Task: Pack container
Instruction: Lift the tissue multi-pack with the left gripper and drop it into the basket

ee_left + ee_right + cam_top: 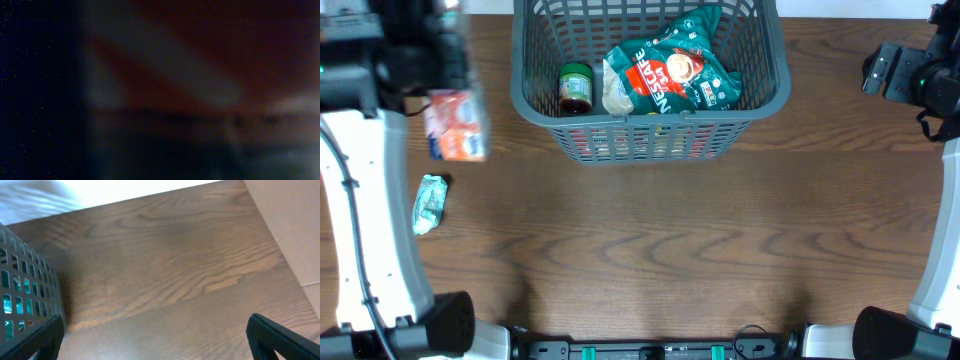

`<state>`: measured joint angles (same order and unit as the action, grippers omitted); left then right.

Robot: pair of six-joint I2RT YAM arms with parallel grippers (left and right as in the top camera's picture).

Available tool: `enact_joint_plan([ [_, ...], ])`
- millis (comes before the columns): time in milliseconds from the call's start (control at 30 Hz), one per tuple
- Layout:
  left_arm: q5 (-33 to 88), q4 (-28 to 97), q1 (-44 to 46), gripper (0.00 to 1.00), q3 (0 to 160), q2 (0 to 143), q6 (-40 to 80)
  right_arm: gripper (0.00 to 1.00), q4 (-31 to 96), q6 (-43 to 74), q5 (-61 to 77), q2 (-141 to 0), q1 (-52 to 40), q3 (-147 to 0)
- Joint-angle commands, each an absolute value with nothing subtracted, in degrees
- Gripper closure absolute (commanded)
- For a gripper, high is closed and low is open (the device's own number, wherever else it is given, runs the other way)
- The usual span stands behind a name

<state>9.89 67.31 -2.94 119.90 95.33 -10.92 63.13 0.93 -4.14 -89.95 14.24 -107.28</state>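
The dark grey lattice basket stands at the back middle of the table. It holds a green Nescafe bag, a jar with a green lid and a pale packet. My left gripper is left of the basket and appears shut on a red, white and blue packet, held above the table and blurred. The left wrist view is dark and blurred. My right gripper is open and empty over bare wood right of the basket.
A small green and white packet lies on the wooden table at the left, in front of the held packet. The right arm is at the far right edge. A pale surface borders the table on the right.
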Motion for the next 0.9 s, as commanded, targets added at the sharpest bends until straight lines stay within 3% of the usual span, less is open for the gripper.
enact_joint_plan([
  [0, 8.58, 64.73, 5.85, 0.94, 124.44, 94.72, -21.52, 0.01, 62.70, 0.38, -4.69, -90.35, 14.70, -107.46],
  [200, -2.70, 51.99, 21.12, 0.94, 125.43, 95.81, -46.46, 0.01, 62.78, 0.36, -4.69, -90.35, 14.70, -107.46],
  [333, -3.22, 43.86, 25.78, 0.94, 125.43, 99.26, -53.56, 0.01, 62.85, 0.38, -4.47, -90.35, 14.70, -107.46],
  [500, -1.37, 41.85, 27.81, 0.94, 125.38, 106.52, -54.87, 0.01, 63.31, 0.80, -4.49, -90.35, 14.70, -107.46],
  [867, -0.03, 50.68, 27.83, 0.94, 125.36, 122.17, -54.78, 0.01, 63.35, 0.78, -4.47, -90.35, 14.70, -107.46],
])
